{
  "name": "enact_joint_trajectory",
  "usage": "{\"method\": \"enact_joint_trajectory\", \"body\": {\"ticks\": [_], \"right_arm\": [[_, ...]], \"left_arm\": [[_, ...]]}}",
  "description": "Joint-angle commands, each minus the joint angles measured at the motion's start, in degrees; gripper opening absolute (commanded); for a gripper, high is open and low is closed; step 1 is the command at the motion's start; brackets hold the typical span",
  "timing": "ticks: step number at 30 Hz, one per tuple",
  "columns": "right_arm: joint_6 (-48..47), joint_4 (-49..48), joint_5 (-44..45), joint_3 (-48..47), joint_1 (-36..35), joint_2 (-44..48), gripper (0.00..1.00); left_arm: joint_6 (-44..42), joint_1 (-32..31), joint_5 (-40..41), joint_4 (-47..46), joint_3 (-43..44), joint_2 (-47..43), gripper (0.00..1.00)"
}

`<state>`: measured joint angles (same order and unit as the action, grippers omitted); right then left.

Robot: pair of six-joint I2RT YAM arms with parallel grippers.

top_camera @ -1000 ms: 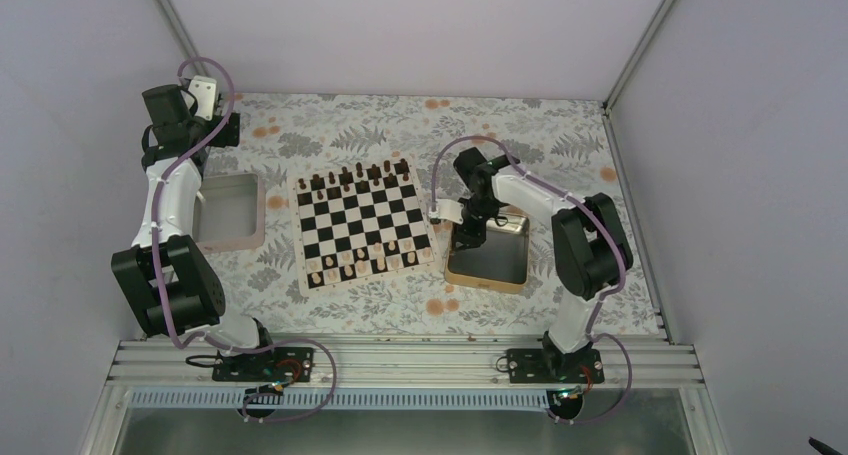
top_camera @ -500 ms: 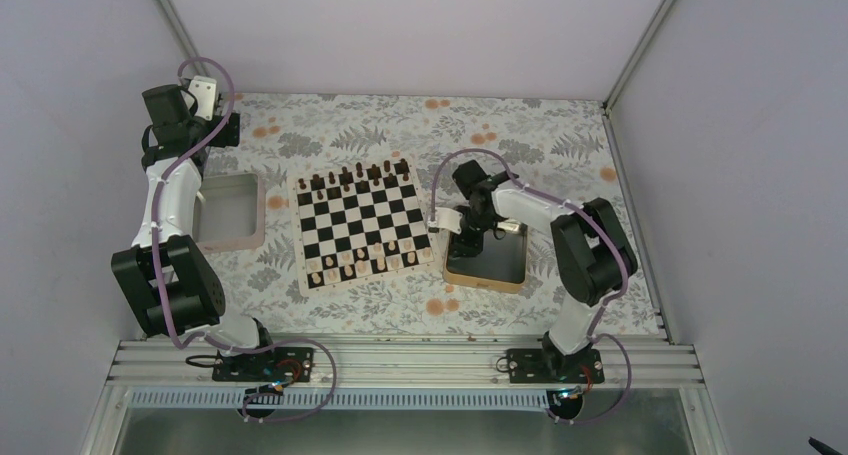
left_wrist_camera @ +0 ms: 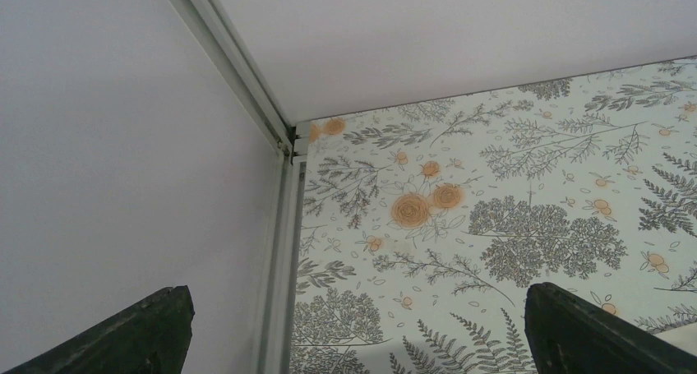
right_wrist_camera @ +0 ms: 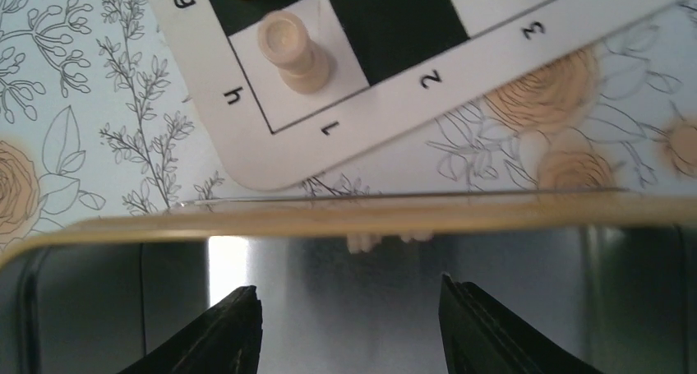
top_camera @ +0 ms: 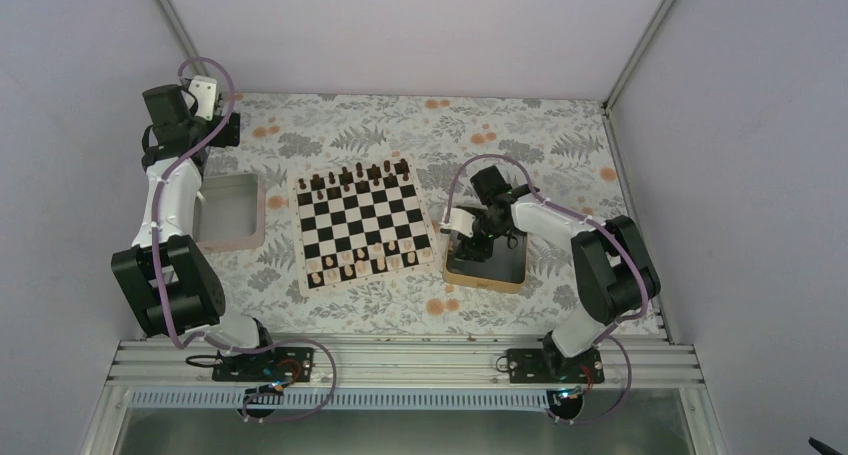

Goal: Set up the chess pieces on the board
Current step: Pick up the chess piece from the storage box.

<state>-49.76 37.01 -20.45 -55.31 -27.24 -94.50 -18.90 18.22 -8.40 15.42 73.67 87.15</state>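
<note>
Over the tray (right_wrist_camera: 329,214), the right gripper (right_wrist_camera: 348,285) is spread and empty; pieces (right_wrist_camera: 294,53) seem light, slippery: pinch the waist.

The right gripper (top_camera: 476,247) has kept its fingers near the far left corner of the gold tin tray (top_camera: 487,280), over its dark inside. Its white wrist camera (top_camera: 462,220), which a second ago hung at the right edge of the board (top_camera: 362,225), now sits clear of it, above the tray's left rim. The right arm's elbow (top_camera: 618,272) has swung out to the right and nearer, and the purple cable (top_camera: 480,162) loop above the wrist has shifted the same way.
</note>
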Motion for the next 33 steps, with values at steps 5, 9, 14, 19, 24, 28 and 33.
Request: {"method": "enact_joint_trajectory", "body": {"ticks": [5,9,14,19,24,28,33], "right_arm": [[-3.13,-3.31,-8.73,2.18,5.12,2.15,0.57],[-3.81,-4.99,-10.58,3.62,5.84,1.61,0.58],[-3.27,-8.29,-10.96,5.67,5.88,3.02,0.59],[-2.97,-11.66,-10.32,7.68,5.89,4.21,0.59],[-2.88,-13.54,-10.41,8.11,5.89,3.19,0.59],[-3.13,-13.32,-11.05,7.45,5.8,2.39,0.59],[-3.5,-12.65,-11.13,6.28,5.59,1.0,0.59]], "left_arm": [[-0.62,-0.46,-0.26,-0.04,1.3,0.04,1.0],[-0.7,-0.72,0.1,0.18,1.55,0.2,1.0],[-0.79,-0.86,0.4,0.18,1.57,0.27,1.0],[-0.88,-1.24,0.82,0.23,1.65,0.43,1.0],[-0.97,-1.43,1.09,0.21,1.65,0.51,1.0],[-0.97,-1.52,1.19,0.05,1.56,0.56,1.0],[-0.97,-1.52,1.2,-0.13,1.39,0.51,1.0]]}}
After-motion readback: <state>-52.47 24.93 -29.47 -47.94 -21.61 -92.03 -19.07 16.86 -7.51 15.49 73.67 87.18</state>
